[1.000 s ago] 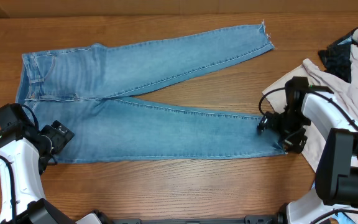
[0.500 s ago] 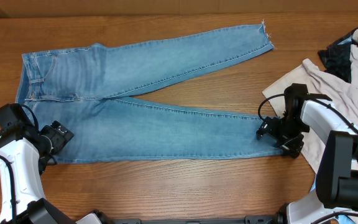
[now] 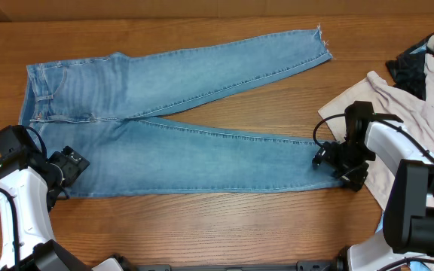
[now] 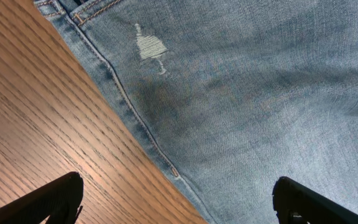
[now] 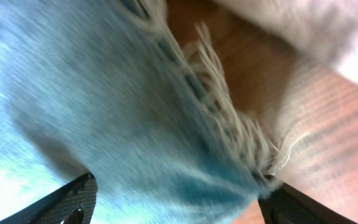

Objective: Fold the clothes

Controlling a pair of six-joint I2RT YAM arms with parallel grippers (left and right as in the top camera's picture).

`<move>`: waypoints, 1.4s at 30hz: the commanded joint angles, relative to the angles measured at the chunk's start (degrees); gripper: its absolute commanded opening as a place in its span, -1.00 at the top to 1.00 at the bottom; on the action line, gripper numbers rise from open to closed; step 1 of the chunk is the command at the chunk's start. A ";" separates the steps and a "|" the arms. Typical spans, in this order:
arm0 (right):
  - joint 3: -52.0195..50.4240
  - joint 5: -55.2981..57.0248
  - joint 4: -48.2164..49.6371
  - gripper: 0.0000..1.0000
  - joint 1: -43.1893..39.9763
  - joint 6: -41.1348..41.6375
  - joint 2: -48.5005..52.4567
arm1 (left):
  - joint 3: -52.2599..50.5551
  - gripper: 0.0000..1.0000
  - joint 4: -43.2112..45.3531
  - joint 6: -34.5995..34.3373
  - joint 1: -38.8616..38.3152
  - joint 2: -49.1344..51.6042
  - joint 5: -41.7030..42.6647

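Light-blue jeans [image 3: 187, 158] lie flat on the wooden table [image 3: 224, 226], waist at the left, the two legs spread to the right. My left gripper [image 3: 70, 167] is open at the near hip; in the left wrist view its fingers [image 4: 179, 202] straddle the side seam of the jeans [image 4: 241, 93]. My right gripper [image 3: 330, 159] sits on the near leg's hem. In the right wrist view its fingers [image 5: 176, 202] are apart with the bunched, frayed hem [image 5: 222, 112] between them. The far leg's frayed hem [image 3: 319, 45] lies at the upper right.
A pile of other clothing lies at the right edge: a pale beige garment [image 3: 398, 98] next to my right arm and a dark one [image 3: 413, 68] behind it. The beige cloth also shows in the right wrist view [image 5: 291, 25].
My right gripper has shifted slightly down at the near leg's hem, which is now bunched under it. The left arm has not moved.
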 commanded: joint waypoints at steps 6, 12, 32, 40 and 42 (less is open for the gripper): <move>-1.38 5.20 -3.30 -0.75 0.09 3.72 -10.54 | -0.61 -1.00 0.33 -0.83 -0.28 -0.85 -0.83; -7.69 -0.04 2.75 -0.75 0.09 3.89 -13.35 | -0.61 -1.00 0.46 -0.83 -0.28 -0.85 -0.83; -16.39 -4.24 17.38 -0.08 0.09 7.34 -13.35 | -0.61 -1.00 0.26 -0.81 -0.28 -0.85 -1.01; -16.39 -3.63 14.51 0.50 0.09 7.98 -15.04 | -0.61 -1.00 0.24 -0.81 -0.28 -0.85 -1.01; -16.39 -3.58 14.56 0.75 0.09 7.96 -16.57 | -0.61 -1.00 0.22 -0.81 -0.28 -0.85 -1.01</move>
